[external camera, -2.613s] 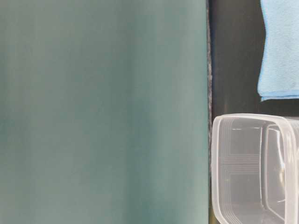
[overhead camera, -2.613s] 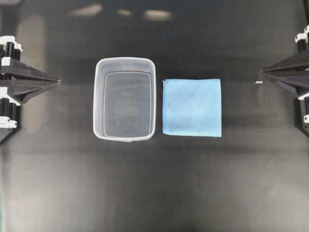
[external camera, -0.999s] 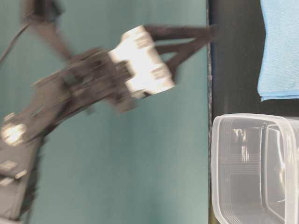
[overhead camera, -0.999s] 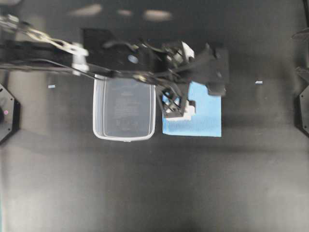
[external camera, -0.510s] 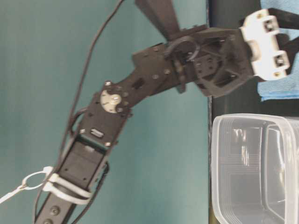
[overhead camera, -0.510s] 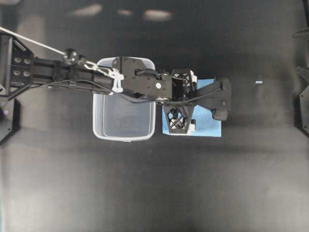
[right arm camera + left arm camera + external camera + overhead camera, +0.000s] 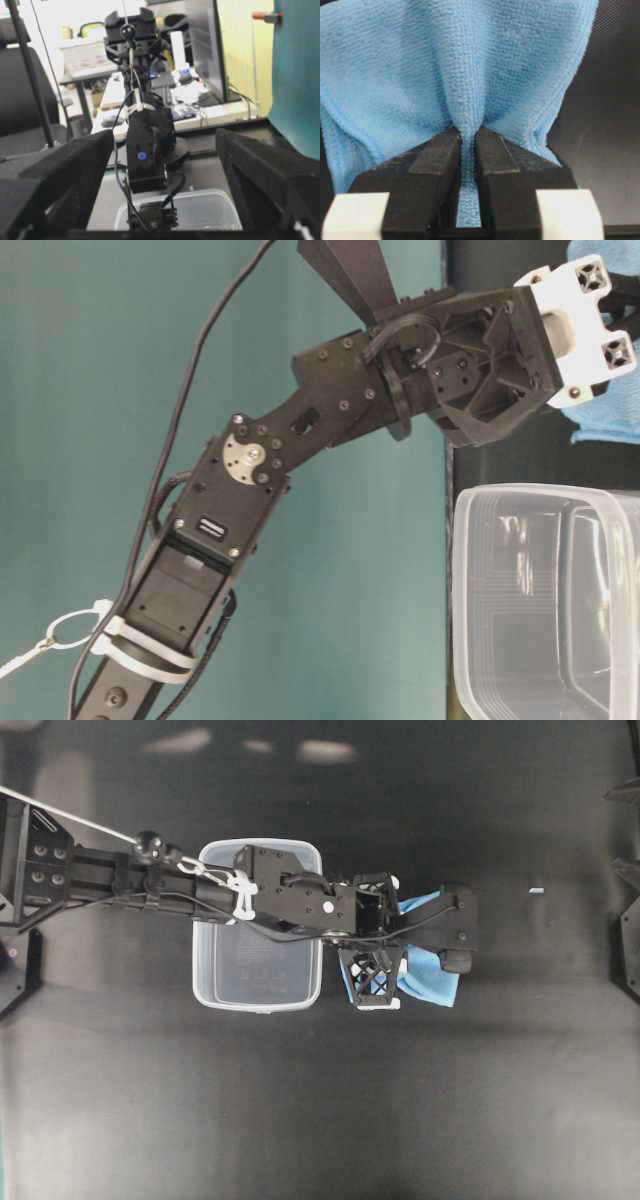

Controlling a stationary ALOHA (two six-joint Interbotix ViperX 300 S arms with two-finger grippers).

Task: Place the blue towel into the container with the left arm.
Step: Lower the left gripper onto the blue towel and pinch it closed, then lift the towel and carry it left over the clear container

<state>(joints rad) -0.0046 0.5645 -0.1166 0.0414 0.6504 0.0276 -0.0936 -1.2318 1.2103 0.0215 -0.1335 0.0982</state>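
Left wrist view: the left gripper (image 7: 467, 145) is clenched on the blue towel (image 7: 470, 75), its two black fingers (image 7: 437, 165) pinching a raised ridge of cloth between them. From the pinch the towel fans outward and away from the fingertips, gathered into folds on both sides; bare dark table surface (image 7: 615, 125) shows to the right of the fingers.

Overhead view: the left arm (image 7: 290, 905) reaches across the container (image 7: 205, 985), with its gripper beyond the tub's far rim, over the bunched towel. The towel lies on the table just beside the container, outside it, partly hidden under the gripper. The container sits behind the gripper, under the arm's forearm.

Table-level view: the white-faced gripper body (image 7: 580, 335) points down at the towel's edge, with the container's rim (image 7: 540, 495) near it.

Right wrist view: the right gripper (image 7: 165, 185) stands released, fingers wide apart, well apart from the towel and facing the left arm across the table.
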